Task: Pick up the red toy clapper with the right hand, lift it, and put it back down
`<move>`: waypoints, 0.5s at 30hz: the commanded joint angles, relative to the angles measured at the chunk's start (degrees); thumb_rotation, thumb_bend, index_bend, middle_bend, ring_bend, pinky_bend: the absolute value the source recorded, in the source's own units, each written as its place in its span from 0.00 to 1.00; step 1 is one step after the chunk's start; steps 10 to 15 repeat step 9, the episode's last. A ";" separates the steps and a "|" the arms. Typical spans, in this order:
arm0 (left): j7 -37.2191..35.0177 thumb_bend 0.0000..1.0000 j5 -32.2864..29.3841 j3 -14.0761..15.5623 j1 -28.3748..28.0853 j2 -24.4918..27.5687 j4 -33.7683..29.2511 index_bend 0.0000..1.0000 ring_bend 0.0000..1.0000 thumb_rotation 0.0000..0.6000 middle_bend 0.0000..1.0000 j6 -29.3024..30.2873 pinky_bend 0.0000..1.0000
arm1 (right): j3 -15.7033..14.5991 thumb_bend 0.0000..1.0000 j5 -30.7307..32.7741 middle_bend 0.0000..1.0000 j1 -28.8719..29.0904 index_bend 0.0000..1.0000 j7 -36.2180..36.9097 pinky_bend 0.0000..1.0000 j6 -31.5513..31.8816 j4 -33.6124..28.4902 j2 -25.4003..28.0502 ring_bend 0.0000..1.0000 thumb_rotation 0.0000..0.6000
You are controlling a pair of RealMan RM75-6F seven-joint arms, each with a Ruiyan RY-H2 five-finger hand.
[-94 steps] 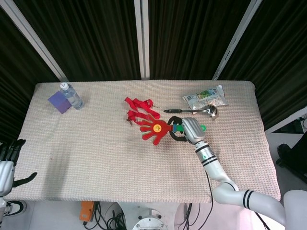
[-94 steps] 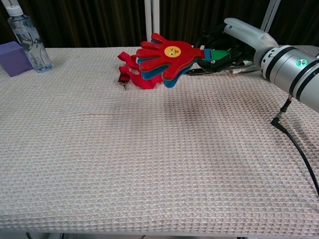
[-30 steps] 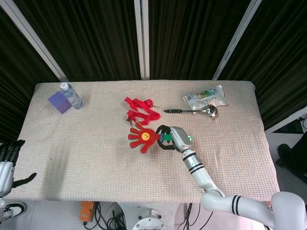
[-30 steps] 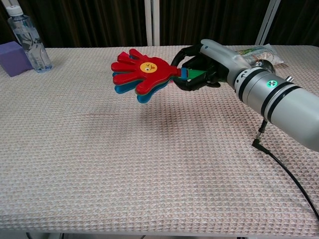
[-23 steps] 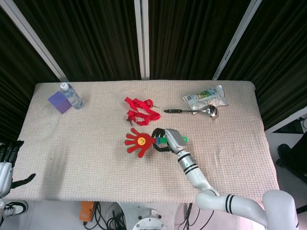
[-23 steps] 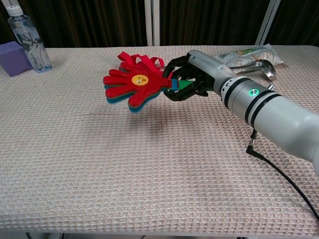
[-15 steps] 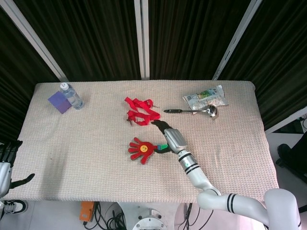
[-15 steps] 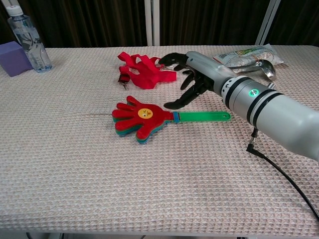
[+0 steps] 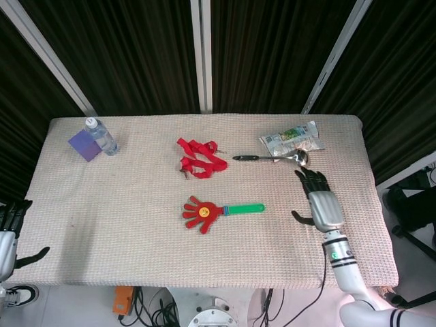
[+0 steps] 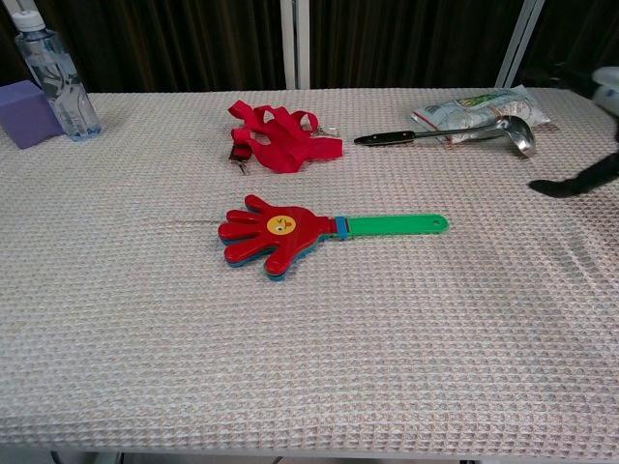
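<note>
The red toy clapper [image 9: 204,211] [image 10: 276,230] lies flat on the woven table cover near the middle, its green handle [image 10: 397,225] pointing right. My right hand [image 9: 319,199] hovers well to the right of it with fingers spread and nothing in it; the chest view shows only its dark thumb and part of the grey hand at the right edge. My left hand [image 9: 9,228] hangs off the table's left edge, fingers apart and holding nothing.
A red strap bundle [image 9: 199,158] lies behind the clapper. A ladle [image 9: 272,159] and a snack packet [image 9: 293,138] sit at the back right. A water bottle [image 9: 101,135] and a purple block [image 9: 84,145] stand at the back left.
My right hand carried the clapper left and down, set it on the table and let go. It then pulled away to the right. The left hand stayed put.
</note>
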 commanded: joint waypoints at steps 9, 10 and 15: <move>0.50 0.09 -0.05 -0.15 -0.82 -1.15 0.58 0.07 0.00 1.00 0.07 -1.27 0.04 | -6.76 0.13 -4.33 0.00 -14.17 0.00 5.51 0.00 11.87 5.20 7.67 0.00 1.00; 0.50 0.09 -0.05 -0.15 -0.82 -1.15 0.58 0.07 0.00 1.00 0.07 -1.27 0.04 | -6.76 0.13 -4.33 0.00 -14.17 0.00 5.51 0.00 11.87 5.20 7.67 0.00 1.00; 0.50 0.09 -0.05 -0.15 -0.82 -1.15 0.58 0.07 0.00 1.00 0.07 -1.27 0.04 | -6.76 0.13 -4.33 0.00 -14.17 0.00 5.51 0.00 11.87 5.20 7.67 0.00 1.00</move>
